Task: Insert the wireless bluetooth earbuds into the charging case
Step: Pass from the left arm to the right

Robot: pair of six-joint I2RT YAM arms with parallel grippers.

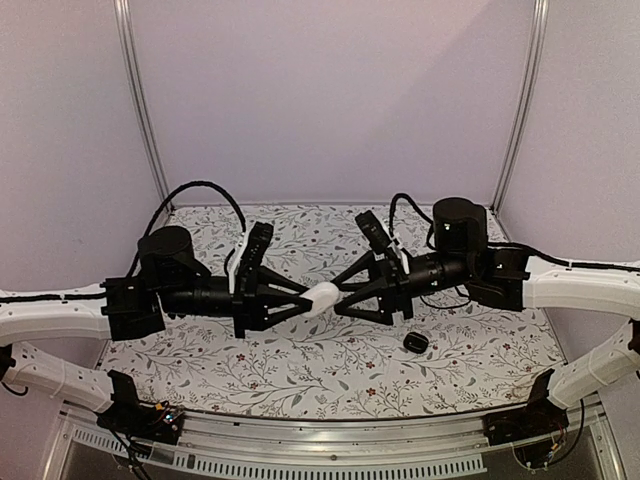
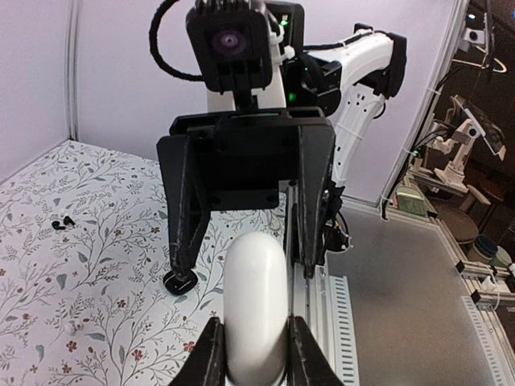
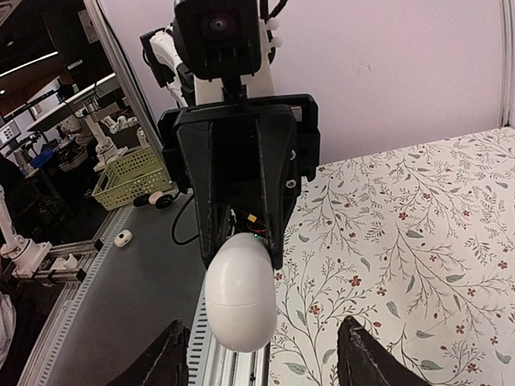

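The left arm reaches in from the left over the floral tablecloth (image 1: 300,372). The left gripper (image 1: 308,299) is clamped on the white pebble-shaped case (image 1: 324,296). Its fingers (image 2: 208,354) press on the two sides of the case and hold it in the air above the middle of the table. In the right wrist view the case hangs rounded end down and a thin seam runs around its body. I cannot tell whether the lid is latched.

The right gripper (image 3: 265,354) faces the case head-on from the other side. Its fingers (image 3: 165,358) stand wide apart, one on each side of the case, and neither touches it.

The wireless bluetooth earbuds (image 2: 60,223) show only in the left wrist view. They are two tiny dark pieces lying close together on the cloth, well apart from the held case. I cannot pick them out in the top view.

A black rounded case (image 1: 415,343) lies on the cloth below the right gripper and toward the near edge. Nothing else touches it.
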